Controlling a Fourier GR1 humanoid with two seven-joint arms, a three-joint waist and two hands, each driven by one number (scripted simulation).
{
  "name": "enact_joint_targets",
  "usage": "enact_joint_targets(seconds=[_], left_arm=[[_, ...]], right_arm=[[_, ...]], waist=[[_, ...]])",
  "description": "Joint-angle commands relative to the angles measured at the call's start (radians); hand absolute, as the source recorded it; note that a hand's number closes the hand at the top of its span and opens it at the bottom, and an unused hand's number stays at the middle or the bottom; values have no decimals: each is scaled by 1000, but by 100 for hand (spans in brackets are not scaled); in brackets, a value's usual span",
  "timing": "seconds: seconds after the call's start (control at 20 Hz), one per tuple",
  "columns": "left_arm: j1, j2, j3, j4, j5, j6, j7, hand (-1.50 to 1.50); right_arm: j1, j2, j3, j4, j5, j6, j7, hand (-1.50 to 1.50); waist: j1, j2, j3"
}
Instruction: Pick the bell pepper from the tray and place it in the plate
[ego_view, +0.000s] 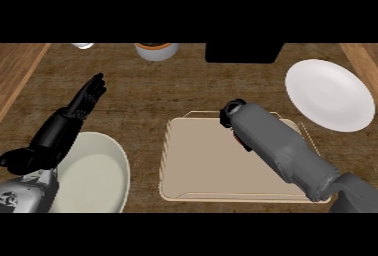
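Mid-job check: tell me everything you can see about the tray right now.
The tray is a shallow, beige, oblong dish with a raised, paler rim and a thin handle loop at its far edge. It lies flat on the dark wooden counter, between the pale greenish plate to its left and the white plate beyond its right corner. The right forearm reaches across it from the lower right, covering its far right part. A bit of red shows under that arm; the visible floor holds nothing else.
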Motion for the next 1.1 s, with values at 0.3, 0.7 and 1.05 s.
enact_joint_targets(seconds=[0.3,0.7,1.05], left_arm=[[37,4,38,16,6,-3,14,0],[57,5,53,-15,6,10,12,0],[86,6,50,-28,9,-21,-16,0]], right_arm=[[80,25,-241,-17,-6,-506,292,150],[188,72,-308,-214,96,-1135,562,150],[280,30,-251,-572,245,-1210,847,150]], waist=[[-61,-1,9],[-79,-8,8],[-64,1,4]])
